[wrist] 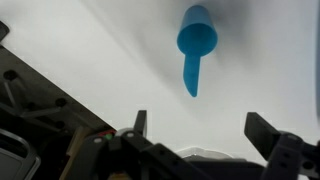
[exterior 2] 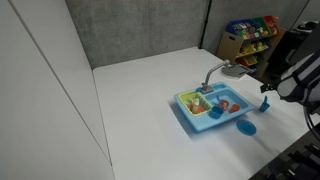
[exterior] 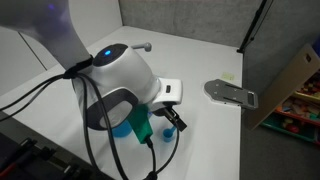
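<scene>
The blue scoop (wrist: 195, 45) was a small plastic piece with a round cup at one end and a short handle that tapered to a point. It lay flat on the white table (wrist: 80, 50), with nothing touching it.

In the wrist view the gripper (wrist: 196, 116) hung above the scoop with its fingers (wrist: 140, 120) spread wide and nothing between them. This was the only view that showed the scoop's shape plainly.

In an exterior view the scoop (exterior 2: 246, 127) lay just beside the near corner of a blue toy sink (exterior 2: 190, 112) with a grey faucet (exterior 2: 213, 73). The gripper (exterior 2: 271, 91) hung near it. The wrist view showed neither sink nor faucet.

In an exterior view the arm's bulk covered most of this, and the blue patch (exterior: 124, 126) beneath it was a round plate.
</scene>
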{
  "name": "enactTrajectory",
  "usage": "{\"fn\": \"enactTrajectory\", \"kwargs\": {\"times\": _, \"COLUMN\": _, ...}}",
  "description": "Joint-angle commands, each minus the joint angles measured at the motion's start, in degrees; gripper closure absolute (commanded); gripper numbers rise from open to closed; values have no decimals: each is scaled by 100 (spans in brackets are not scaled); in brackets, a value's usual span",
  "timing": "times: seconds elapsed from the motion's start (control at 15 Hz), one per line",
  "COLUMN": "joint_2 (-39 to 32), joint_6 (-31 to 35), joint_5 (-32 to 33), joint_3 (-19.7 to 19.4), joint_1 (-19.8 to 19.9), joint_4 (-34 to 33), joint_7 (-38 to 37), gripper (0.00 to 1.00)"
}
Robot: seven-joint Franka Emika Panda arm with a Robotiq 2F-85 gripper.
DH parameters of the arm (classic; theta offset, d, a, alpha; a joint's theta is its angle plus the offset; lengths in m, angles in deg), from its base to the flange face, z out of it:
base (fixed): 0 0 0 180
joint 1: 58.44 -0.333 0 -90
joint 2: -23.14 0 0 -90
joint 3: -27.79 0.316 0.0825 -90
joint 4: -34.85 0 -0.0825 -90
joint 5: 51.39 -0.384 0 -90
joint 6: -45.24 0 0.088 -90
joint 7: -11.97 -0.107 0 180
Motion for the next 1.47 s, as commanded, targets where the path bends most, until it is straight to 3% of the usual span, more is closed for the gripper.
{"fn": "enactTrajectory", "kwargs": {"times": 0.0, "joint_2": 473, "joint_6": -562, "joint_5": -4, "joint_3": -76, "joint_1": -77, "joint_4": 135, "joint_7": 193, "gripper": 0}}
{"fn": "enactTrajectory", "kwargs": {"times": 0.8, "joint_2": 1026, "joint_6": -2928, "joint_5": 483, "joint_3": -808, "joint_1": -1180, "joint_4": -708, "joint_7": -426, "gripper": 0}}
{"fn": "enactTrajectory", "kwargs": {"times": 1.4, "joint_2": 1653, "joint_6": -4687, "joint_5": 894, "joint_3": -9, "joint_1": -962, "joint_4": -1142, "joint_7": -451, "gripper": 0}}
